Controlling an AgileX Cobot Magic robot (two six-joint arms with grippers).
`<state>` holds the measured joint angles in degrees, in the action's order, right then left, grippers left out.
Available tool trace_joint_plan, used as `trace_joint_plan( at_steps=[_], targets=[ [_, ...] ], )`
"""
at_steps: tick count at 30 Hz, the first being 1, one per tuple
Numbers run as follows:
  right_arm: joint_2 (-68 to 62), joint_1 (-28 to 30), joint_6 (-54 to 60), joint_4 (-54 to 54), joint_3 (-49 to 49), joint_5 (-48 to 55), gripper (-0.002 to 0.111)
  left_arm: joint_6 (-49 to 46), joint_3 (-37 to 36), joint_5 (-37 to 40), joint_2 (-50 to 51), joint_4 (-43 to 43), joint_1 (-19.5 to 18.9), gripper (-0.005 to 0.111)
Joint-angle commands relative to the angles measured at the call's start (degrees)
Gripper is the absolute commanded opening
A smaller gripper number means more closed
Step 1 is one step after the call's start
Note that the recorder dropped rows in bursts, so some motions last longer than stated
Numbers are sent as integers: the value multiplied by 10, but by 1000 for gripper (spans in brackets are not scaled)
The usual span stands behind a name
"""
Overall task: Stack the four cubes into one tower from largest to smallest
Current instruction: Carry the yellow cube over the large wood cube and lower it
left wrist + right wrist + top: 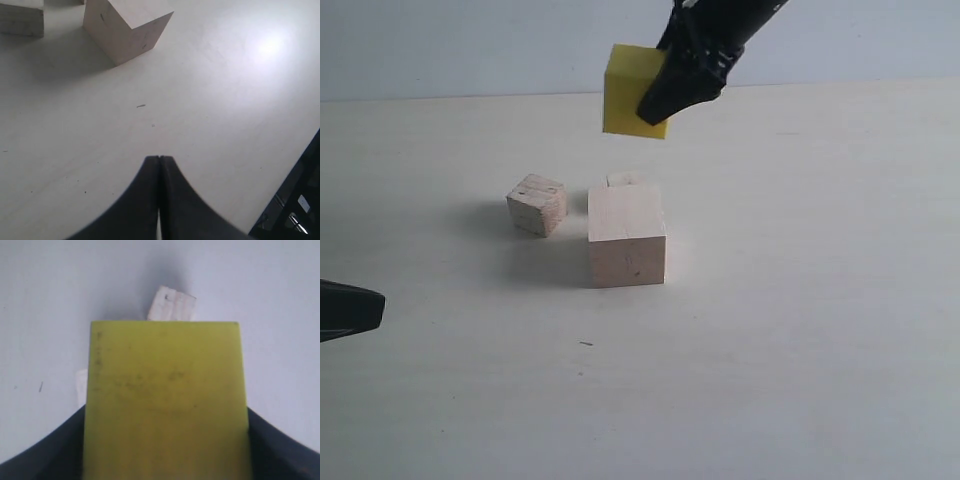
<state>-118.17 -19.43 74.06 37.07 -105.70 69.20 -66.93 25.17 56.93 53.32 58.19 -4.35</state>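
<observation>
Count: we log four cubes (two of raw wood, one pale, one yellow) and two sets of fingers.
Left fingers (348, 308): one set, low at the left edge of the exterior view, over the bench (800, 350). In the left wrist view the two tips (147, 195) are pressed together and grip nothing.
Small wooden cube (537, 204): one, on the bench left of the pale cube, a gap between them, turned slightly askew.
Smallest cube (623, 179): one, on the bench just behind the pale cube; only its top shows over it. We cannot tell whether the two touch.
Pale cube (627, 237): one, the largest, resting flat on the bench near the middle; also seen in the left wrist view (125, 30).
Yellow cube (632, 90): one, in the air above the pale cube and well clear of it, slightly tilted.
Right fingers (685, 80): one set, reaching down from the upper right, clamped on the yellow cube (165, 400), one finger (45, 455) on each side.
</observation>
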Motion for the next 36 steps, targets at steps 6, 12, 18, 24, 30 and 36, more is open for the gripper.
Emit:
trace_joint_plan(
  at_steps=[6, 12, 18, 24, 30, 36],
  targets=[
    [4, -59, 7, -71, 40, -12, 0, -1, 3, 4, 1, 2, 3, 0],
    [4, -59, 22, -73, 76, -45, 0, -1, 3, 3, 1, 2, 3, 0],
    [-7, -59, 49, -57, 83, -60, 0, -1, 3, 2, 1, 2, 3, 0],
    [-16, -59, 85, -43, 83, -50, 0, -1, 3, 2, 1, -1, 3, 0],
    [-19, -59, 99, -47, 83, -57, 0, -1, 3, 2, 1, -3, 3, 0],
    [-26, -59, 99, -47, 83, -58, 0, -1, 3, 2, 1, -4, 3, 0]
  ],
)
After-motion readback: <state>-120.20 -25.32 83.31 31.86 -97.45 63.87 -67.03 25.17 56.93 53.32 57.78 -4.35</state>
